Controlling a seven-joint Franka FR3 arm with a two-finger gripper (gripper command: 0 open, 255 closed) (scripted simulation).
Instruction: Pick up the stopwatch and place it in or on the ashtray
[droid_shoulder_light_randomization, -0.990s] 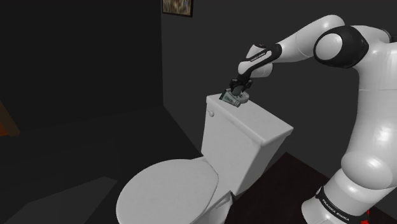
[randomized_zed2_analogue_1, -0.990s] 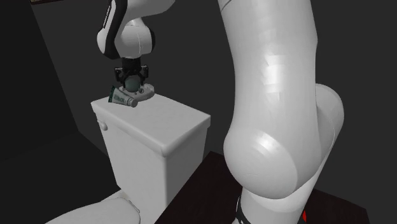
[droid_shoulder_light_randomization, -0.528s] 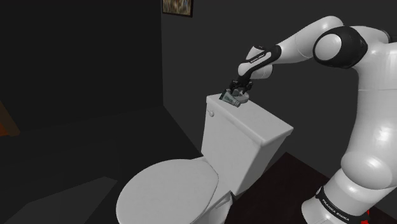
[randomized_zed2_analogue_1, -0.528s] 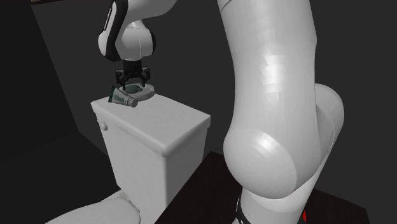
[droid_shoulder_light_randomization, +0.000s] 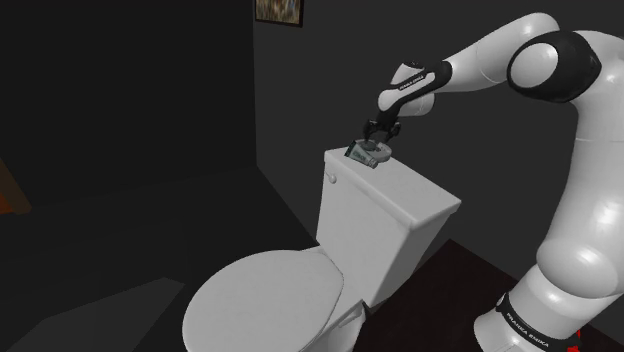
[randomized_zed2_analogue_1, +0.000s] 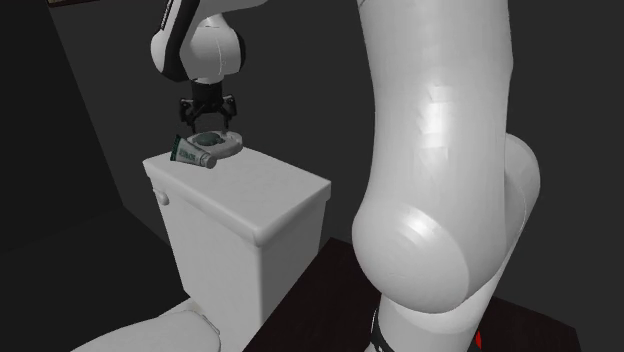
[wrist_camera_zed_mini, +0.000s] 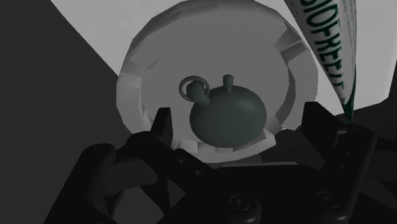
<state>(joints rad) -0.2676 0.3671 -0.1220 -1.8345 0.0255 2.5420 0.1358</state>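
Spread wide and holding nothing, my claw (wrist_camera_zed_mini: 238, 121) hangs just above one dark stopwatch (wrist_camera_zed_mini: 229, 114), which lies inside one pale round ashtray (wrist_camera_zed_mini: 137, 76). The wrist view gives the stopwatch's ring and knob. The second exterior view gives the ashtray on the toilet tank (randomized_zed2_analogue_1: 262, 205), one green-lettered tube (randomized_zed2_analogue_1: 188, 152) just beside it.

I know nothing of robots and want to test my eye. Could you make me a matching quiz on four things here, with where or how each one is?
Things:
1. stopwatch
2. ashtray
3. tube
4. gripper

Place or state:
a. open, above the ashtray
b. lying inside the ashtray
c. standing on the toilet tank lid
d. white with green lettering, beside the ashtray

Pairs: 1-b, 2-c, 3-d, 4-a
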